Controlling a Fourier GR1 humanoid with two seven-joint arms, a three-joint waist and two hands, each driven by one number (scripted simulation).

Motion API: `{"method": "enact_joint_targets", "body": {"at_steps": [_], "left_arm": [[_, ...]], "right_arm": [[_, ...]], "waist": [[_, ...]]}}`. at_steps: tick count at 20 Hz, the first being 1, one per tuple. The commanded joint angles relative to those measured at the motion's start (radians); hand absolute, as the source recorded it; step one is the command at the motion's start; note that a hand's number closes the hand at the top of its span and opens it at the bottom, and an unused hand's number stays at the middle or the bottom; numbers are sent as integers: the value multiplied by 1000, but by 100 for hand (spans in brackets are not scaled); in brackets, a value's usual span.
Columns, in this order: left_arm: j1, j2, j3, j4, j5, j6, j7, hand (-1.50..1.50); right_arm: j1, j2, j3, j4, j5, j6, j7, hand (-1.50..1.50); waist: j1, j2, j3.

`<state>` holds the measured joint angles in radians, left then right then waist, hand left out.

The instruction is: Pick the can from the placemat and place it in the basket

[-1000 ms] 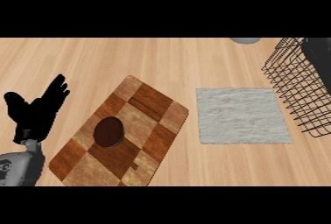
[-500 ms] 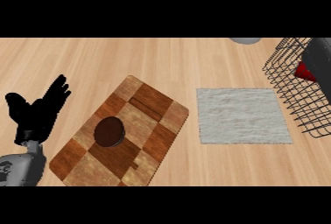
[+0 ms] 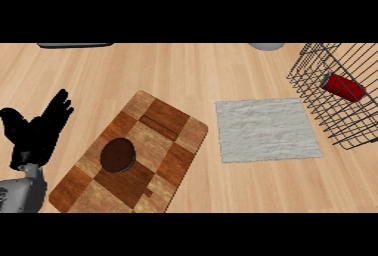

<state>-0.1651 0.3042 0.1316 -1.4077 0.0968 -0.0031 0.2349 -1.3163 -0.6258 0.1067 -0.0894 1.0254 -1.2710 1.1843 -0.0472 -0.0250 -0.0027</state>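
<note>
1. Can (image 3: 343,87): there it is, a short red cylinder with a paler end cap, inside the basket (image 3: 317,115) at the right edge, seen through the wires and tilted, cap toward the upper left.
2. The basket is thin black wire in an open grid, and its walls flare outward.
3. Just left of it, the placemat (image 3: 267,130) lies flat on the counter (image 3: 184,75), a pale grey rectangle with a nubbly, towel-like surface and nothing on it.
4. Further left is a wooden board (image 3: 159,135) with rounded corners, patterned in light and dark brown checks. It lies at a slant, with a dark brown oval patch (image 3: 117,155) on its lower half.
5. The counter is light wood plank with fine grain. A grey rounded object (image 3: 266,46) and a dark flat strip (image 3: 74,45) sit at the far edge.
6. The left hand (image 3: 37,132) is matte black on a grey forearm (image 3: 18,195). It rests at the left edge beside the board, with fingers straight, spread and pointing up, grasping nothing.
7. Can and fingers are well apart, with the board and the placemat between them.
8. A second ago no red showed in the basket. Half a second ago a red shape sat at its far right edge, partly cut off. Now the whole can shows inside the wires.
9. The left hand's pose matches both earlier moments, while the dark strip has newly come into view.
</note>
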Motion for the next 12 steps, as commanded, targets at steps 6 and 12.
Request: {"method": "enact_joint_targets", "body": {"at_steps": [6,12], "left_arm": [[76,16,46,21,12,0,-31,0],[93,29,70,13,16,11,-19,0]], "right_arm": [[65,63,-61,-83,-58,-116,85,-150],[143,153,-60,-169,-89,-64,64,-150]], "waist": [[-78,-38,-2],[-115,-59,-2]]}}
